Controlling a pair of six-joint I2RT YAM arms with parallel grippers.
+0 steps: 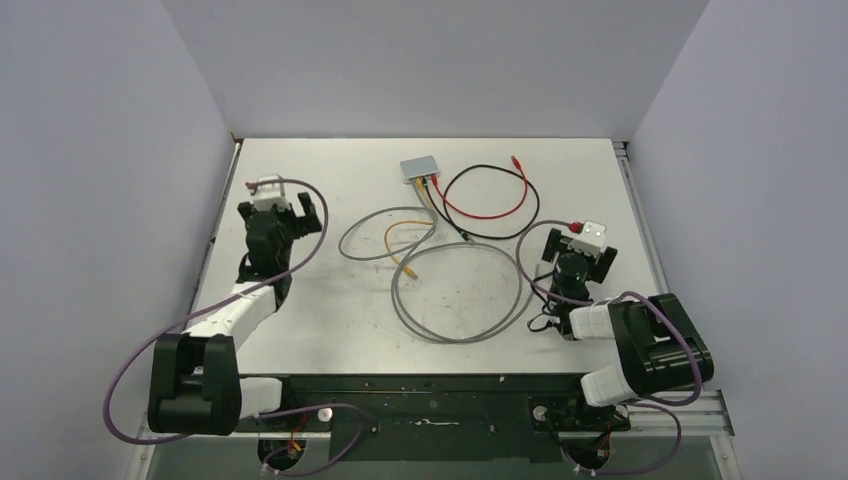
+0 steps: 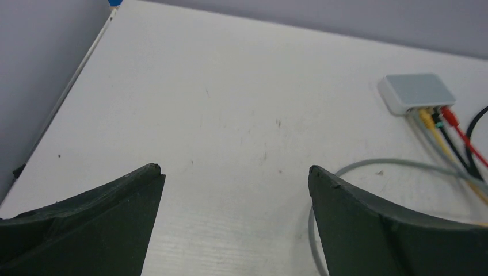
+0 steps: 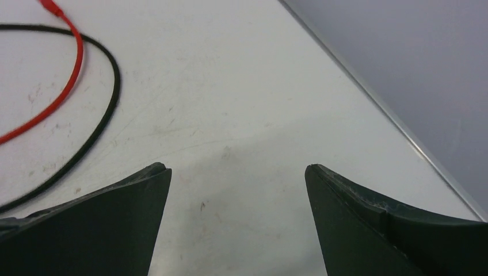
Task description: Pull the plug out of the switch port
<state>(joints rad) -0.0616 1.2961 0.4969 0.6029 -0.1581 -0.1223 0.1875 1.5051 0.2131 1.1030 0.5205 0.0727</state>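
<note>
Already done: nothing that the pictures show; every plug at the switch sits in its socket.
Switch: the switch point(image 1: 419, 168) lies flat at the far middle of the tabletop point(image 1: 330, 170), its row of sockets facing the arms.
Plugs: the left wrist view shows the switch point(image 2: 415, 92) with a yellow plug point(image 2: 426, 115), a red plug point(image 2: 448, 115) and a dark one between them, all pushed home. A grey lead also enters that edge.
Cables: the grey cable point(image 1: 460, 338) loops wide across the middle, while the red cable point(image 1: 490, 212) and black cable point(image 1: 500, 170) curl to the right of the switch. The yellow cable point(image 1: 395, 240) runs a short way towards the arms.
Left tool: the left tool point(image 1: 278, 205) has its fingers spread wide and grips nothing. It hangs over bare tabletop on the left, well apart from the switch, as its own view point(image 2: 234, 169) confirms.
Right tool: the right tool point(image 1: 582, 245) is likewise spread point(image 3: 237, 168) and empty. It hangs on the right side, with the grey, red and black loops off to its left.
Left to do: all of it, I judge: reach the socket edge, close on one plug, draw it straight out, perhaps steadying the box with the other arm.
Which plug: I cannot tell.
</note>
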